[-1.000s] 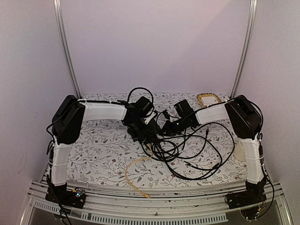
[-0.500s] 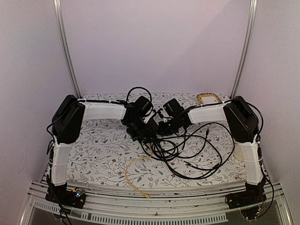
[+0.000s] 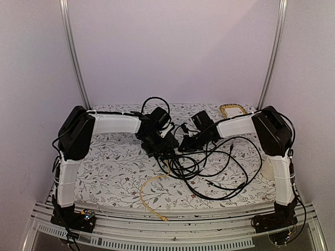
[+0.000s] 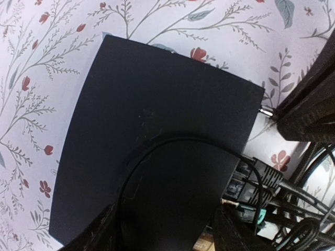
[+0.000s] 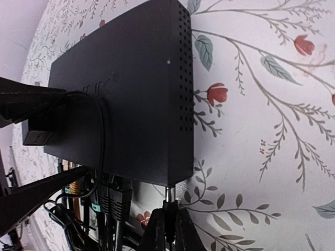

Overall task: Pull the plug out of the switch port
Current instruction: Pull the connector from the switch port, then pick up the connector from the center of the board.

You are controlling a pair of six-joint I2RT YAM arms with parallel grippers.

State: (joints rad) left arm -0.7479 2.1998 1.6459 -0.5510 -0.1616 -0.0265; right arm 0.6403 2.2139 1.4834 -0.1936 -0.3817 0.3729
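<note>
Loose yellow cable (image 3: 141, 192) trails off the near edge of the floral-cloth table (image 3: 104, 167), with a tangle of thin black cables (image 3: 183, 166) just behind it. Mid-table sits the flat black rectangular switch (image 5: 131, 89). Left gripper (image 4: 165, 230) has its jaws wide, fingers spread over the switch's top. Right gripper (image 5: 168, 225) is pinched tight on a thin silver-tipped plug (image 5: 168, 196) at the port-edge corner. Can't tell if it's seated.
</note>
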